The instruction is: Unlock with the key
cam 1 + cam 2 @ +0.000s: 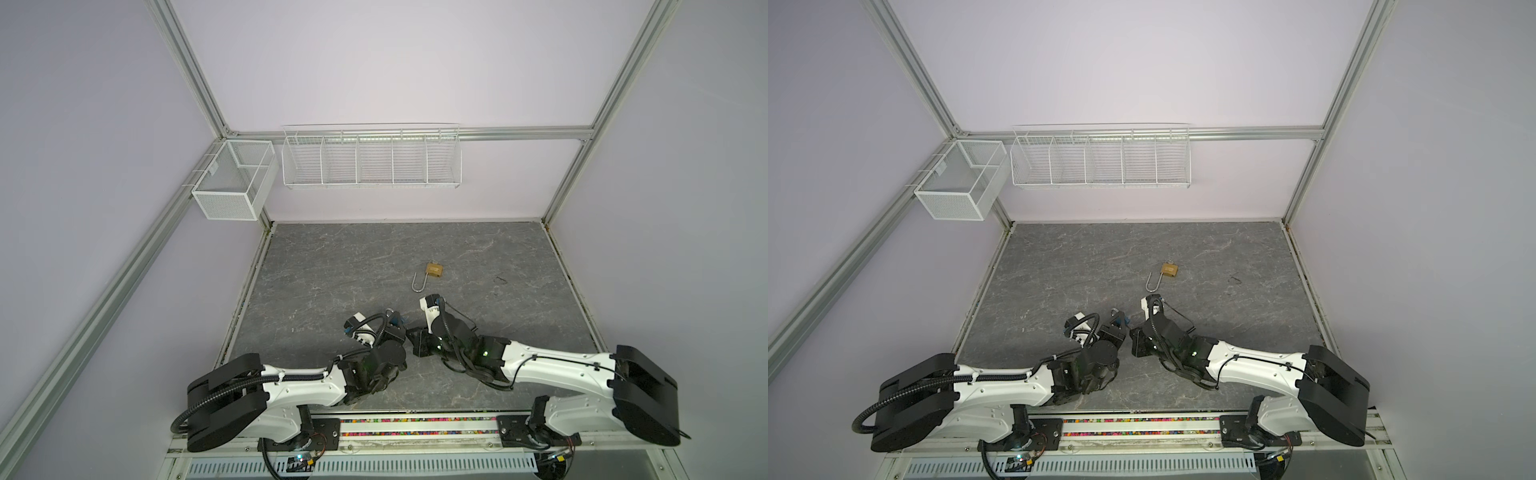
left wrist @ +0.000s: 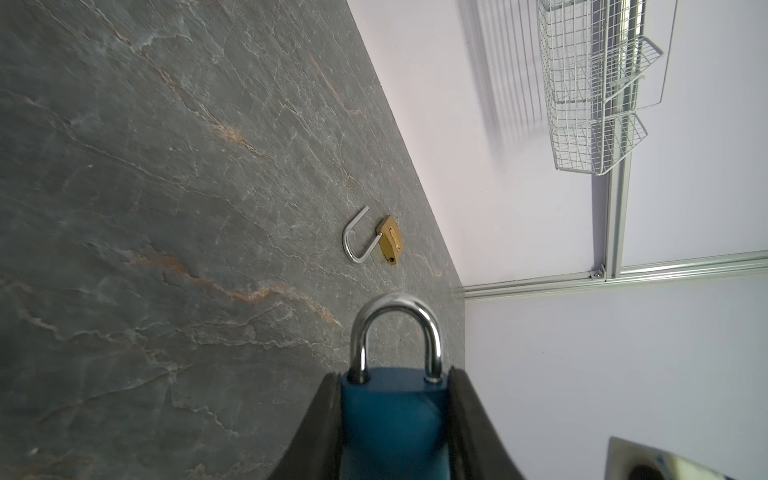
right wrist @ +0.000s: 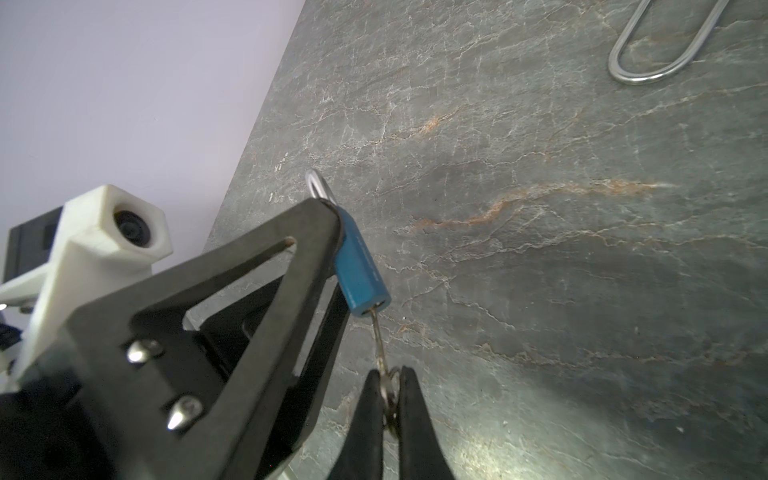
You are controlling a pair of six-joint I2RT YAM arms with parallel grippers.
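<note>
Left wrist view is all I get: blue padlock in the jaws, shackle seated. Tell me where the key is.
Observer: The key sits in the keyhole on the bottom of the blue padlock, seen from the right wrist.
Operator: Report what holds it.
Observer: The right gripper is shut on the key's ring end; bare shank shows between its tips and the padlock.
Operator: Locate both grippers on the table.
Observer: In both top views they meet near the table's front middle, the left gripper closer to the front than the brass padlock.
</note>
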